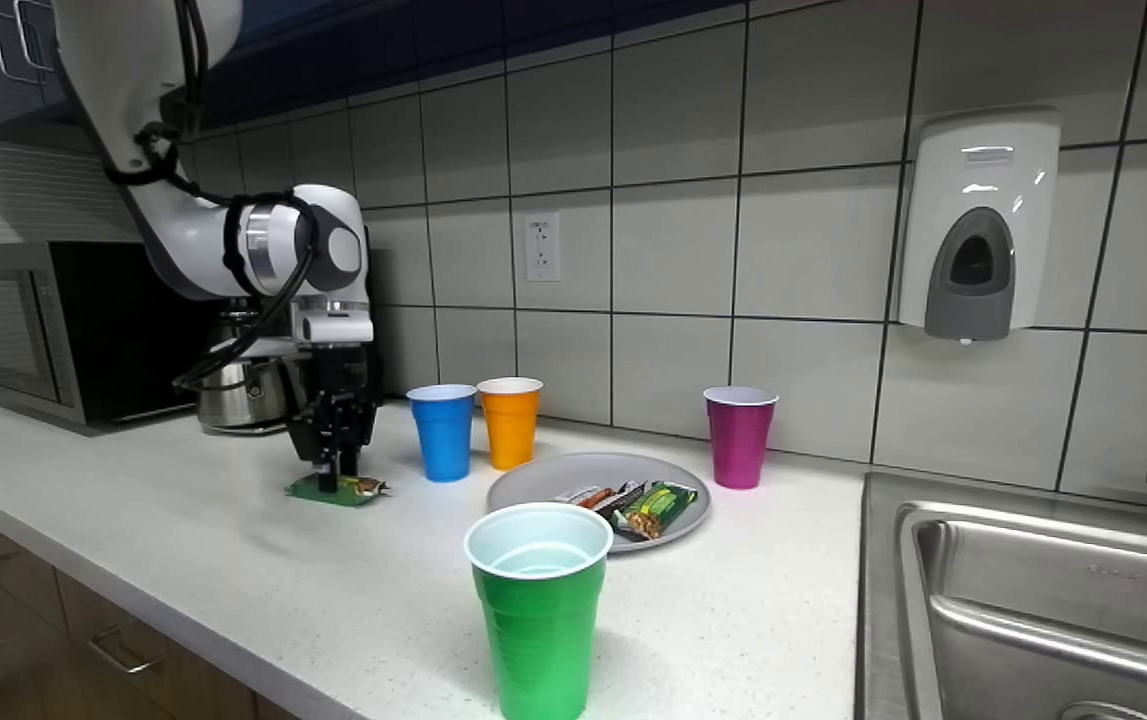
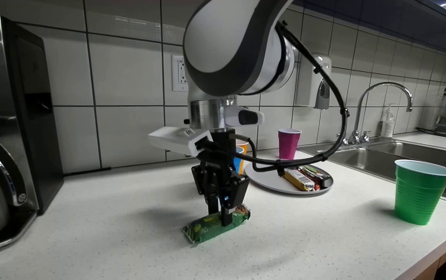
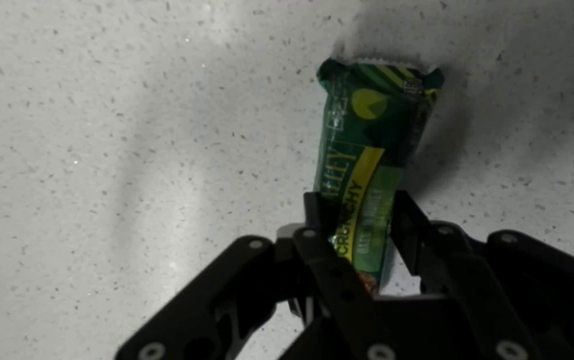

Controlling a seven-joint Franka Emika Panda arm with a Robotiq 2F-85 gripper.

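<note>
"One black two-fingered claw (image 3: 357, 215) for inspection. State?"

"Closing on a green-and-yellow wrapped snack bar (image 3: 367, 160), oblong, a finger at each long side, off-centre toward its brown-printed end. Claw points straight down."

"Bar's location?"

"On the white speckled countertop (image 2: 129, 249), directly beneath the claw, left of the round grey plate (image 1: 533, 485) in both exterior views."

"Proceeding outward?"

"In an exterior view, a blue plastic cup (image 1: 444, 435) and an orange plastic cup (image 1: 510, 425) stand upright just right of the claw, near the tiled wall (image 1: 673, 250). Several wrapped bars (image 1: 661, 508) lie on the plate. A magenta plastic cup (image 1: 740, 445) stands upright just right of it."

"Outer limits?"

"Same view: a white-lined green plastic cup (image 1: 545, 640), upright, at the near side; a stainless-steel sink (image 1: 888, 600) to the right; a black-and-steel microwave (image 1: 123, 340) at the far left."
</note>
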